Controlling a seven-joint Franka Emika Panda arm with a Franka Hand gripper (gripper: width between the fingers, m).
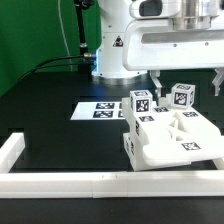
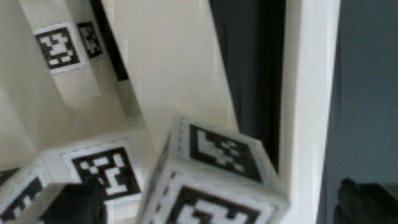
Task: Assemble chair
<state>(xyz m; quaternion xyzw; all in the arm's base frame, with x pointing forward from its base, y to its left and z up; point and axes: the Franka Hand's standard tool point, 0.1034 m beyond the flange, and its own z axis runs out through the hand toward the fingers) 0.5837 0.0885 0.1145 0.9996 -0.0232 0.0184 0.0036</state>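
Note:
The chair parts are white blocky pieces carrying black-and-white tags, clustered at the exterior view's right. A low, wide block (image 1: 172, 140) lies in front. Two tagged upright pieces (image 1: 142, 103) (image 1: 182, 95) rise behind it. My gripper (image 1: 189, 84) hangs just above the right upright piece. Its dark fingers (image 1: 160, 82) stand wide apart on either side of that piece without touching it, so it is open and holds nothing. The wrist view is filled with tagged white pieces (image 2: 214, 165) very close up. Two dark fingers show at the bottom edge.
The marker board (image 1: 103, 110) lies flat on the black table, to the exterior view's left of the parts. White border rails run along the front (image 1: 100, 183) and the left (image 1: 10, 150). The robot base (image 1: 118, 45) stands behind, before a green backdrop.

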